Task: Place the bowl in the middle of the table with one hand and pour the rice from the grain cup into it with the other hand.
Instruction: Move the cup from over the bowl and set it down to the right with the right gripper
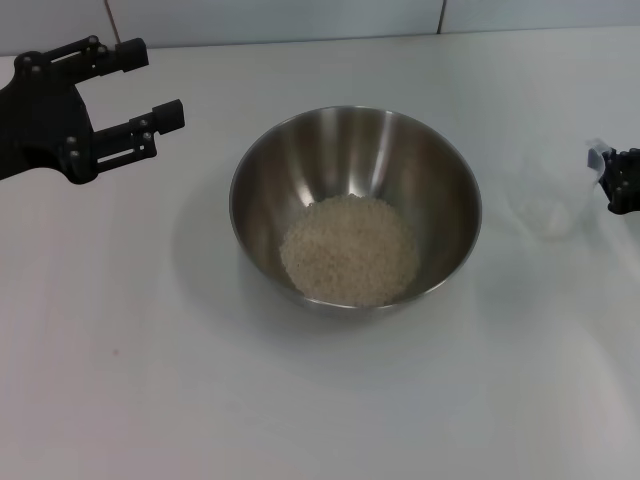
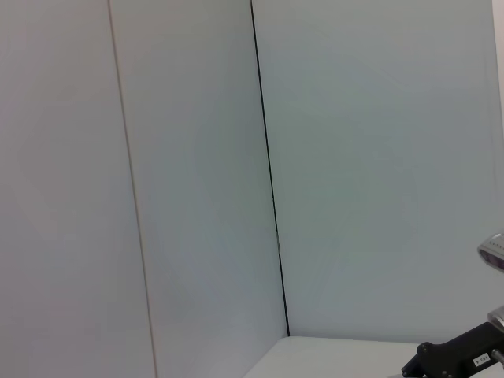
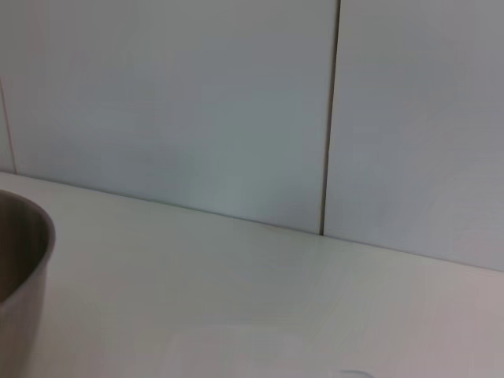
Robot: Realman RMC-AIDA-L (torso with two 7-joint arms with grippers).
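Note:
The steel bowl (image 1: 440, 170) stands in the middle of the white table (image 1: 150, 380), with a heap of pale rice (image 1: 350, 250) in its bottom. Part of the bowl's outer wall (image 3: 24, 276) also shows in the right wrist view. The clear grain cup (image 1: 548, 195) stands upright on the table to the right of the bowl and looks empty. My right gripper (image 1: 622, 180) is at the right edge of the head view, closed on the cup's lip and mostly out of view. My left gripper (image 1: 160, 85) hovers open at the far left, well away from the bowl, holding nothing.
A white panelled wall (image 1: 300, 20) closes off the back of the table. Bare tabletop lies in front of the bowl and on both sides. In the left wrist view only the wall (image 2: 197, 197), a strip of tabletop and black and silver parts at the lower corner show.

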